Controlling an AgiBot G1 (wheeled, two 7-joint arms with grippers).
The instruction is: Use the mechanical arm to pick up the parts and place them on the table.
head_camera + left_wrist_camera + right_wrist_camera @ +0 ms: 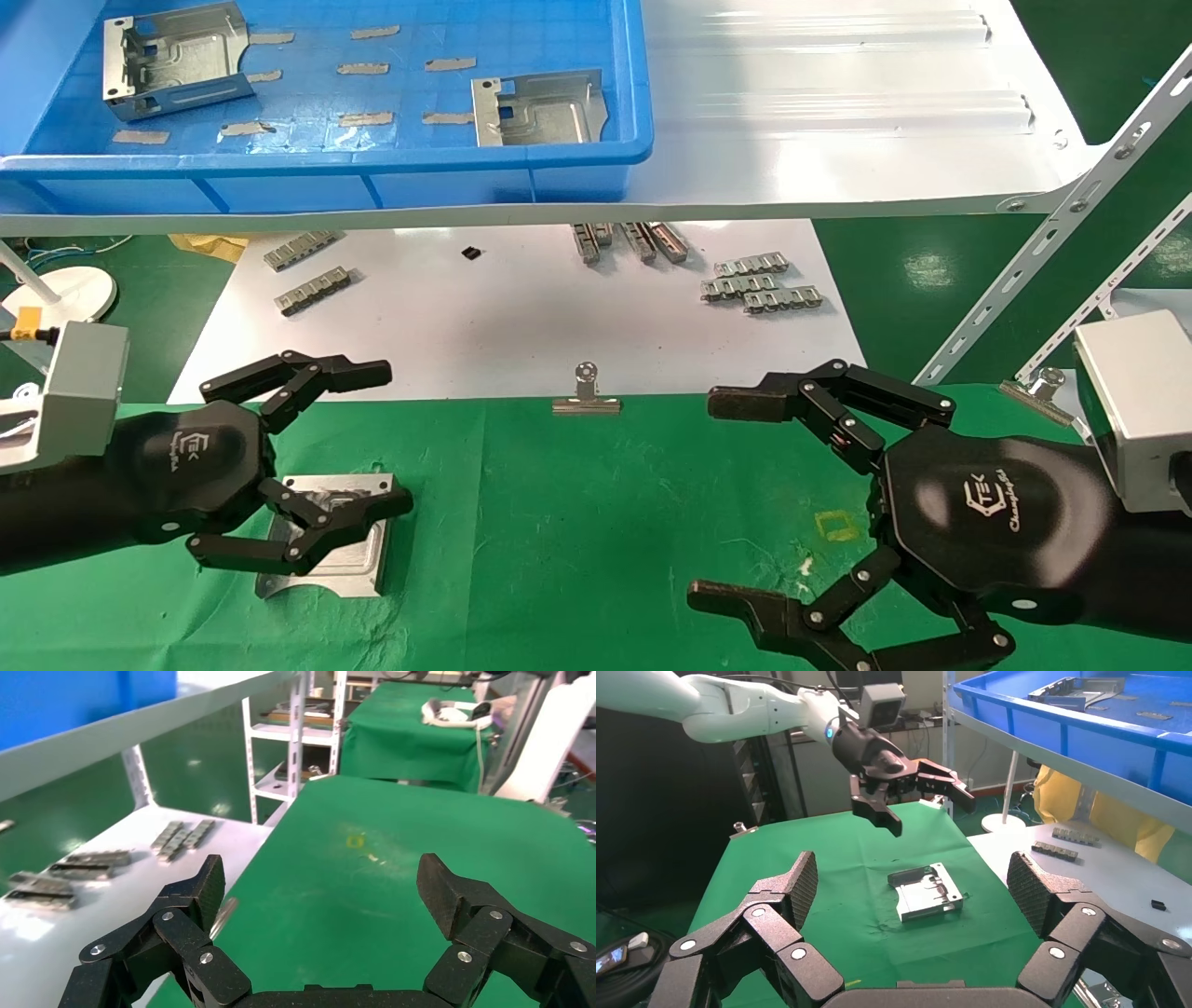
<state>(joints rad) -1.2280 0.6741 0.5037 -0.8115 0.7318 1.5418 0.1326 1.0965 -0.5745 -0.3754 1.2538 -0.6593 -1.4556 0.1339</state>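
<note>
one part (328, 536) on the green tabletop (577, 522) beneath the left gripper (345, 438), jaws wide, empty; two parts (175, 61) binned; right gripper (745, 499) agape, idle.

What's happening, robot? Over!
Left end effector open, above one part lying on the table. Right end effector open, empty. Two parts in the blue bin. Nothing blocking.

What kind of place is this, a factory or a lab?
Probably a factory-style test workstation: a blue bin of stamped metal parts sits on a shelf, small metal strips lie on a white board, and more green-covered benches and metal racking stand behind.
</note>
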